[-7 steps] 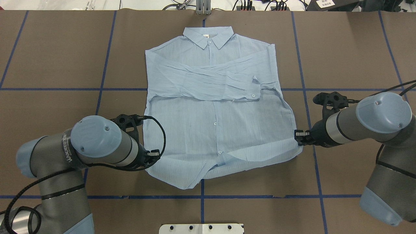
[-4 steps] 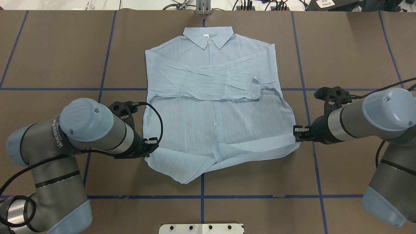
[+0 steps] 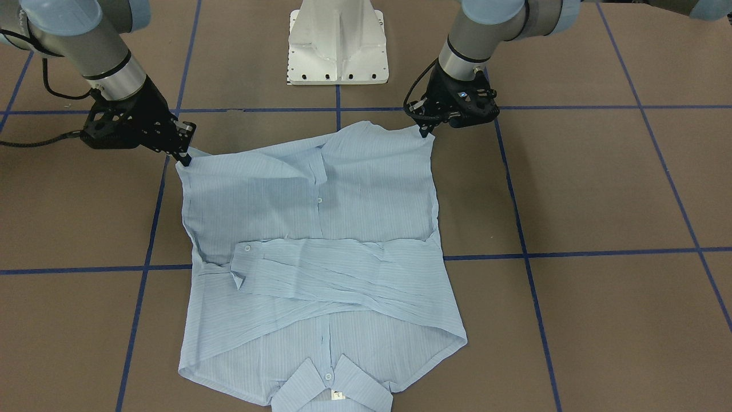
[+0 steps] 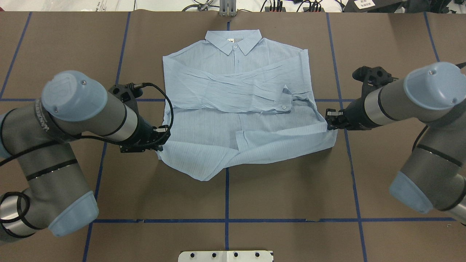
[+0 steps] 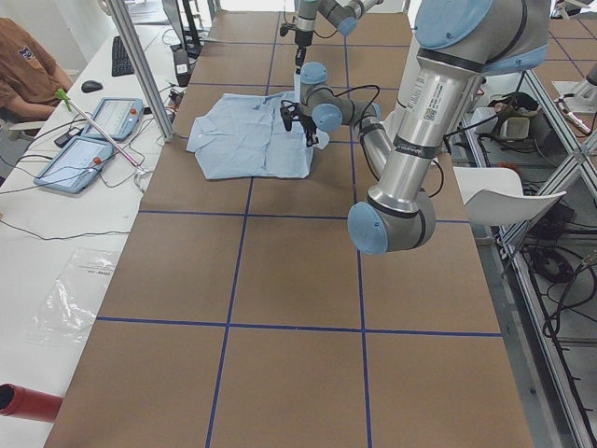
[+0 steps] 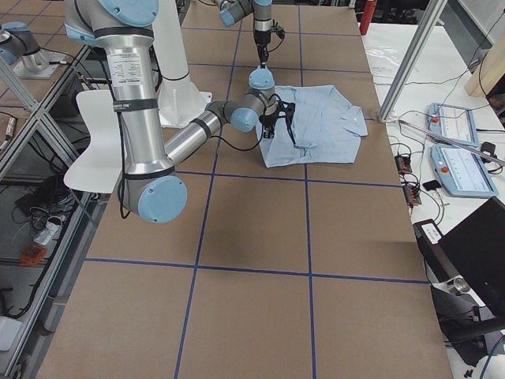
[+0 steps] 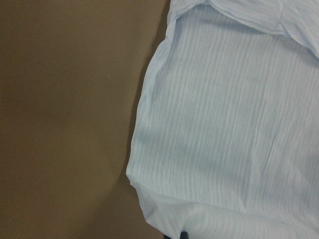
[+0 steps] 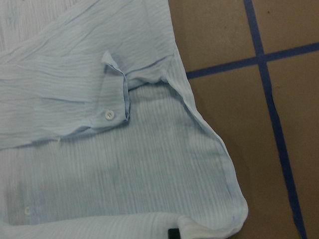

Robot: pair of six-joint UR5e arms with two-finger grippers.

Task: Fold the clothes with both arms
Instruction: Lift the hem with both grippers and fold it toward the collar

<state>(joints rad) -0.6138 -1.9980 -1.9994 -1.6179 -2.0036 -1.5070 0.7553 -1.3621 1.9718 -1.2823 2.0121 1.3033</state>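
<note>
left gripper, right gripper pulled shirt hem farther toward collar

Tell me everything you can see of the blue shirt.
The shirt is thin, pale-blue, finely striped cloth with a collar, white front buttons and a small neck tag. It lies front up on the brown table, collar away from the robot, both sleeves folded across the chest. The left gripper and right gripper each pinch a bottom corner, and the hem is raised and doubled toward the collar.
</note>
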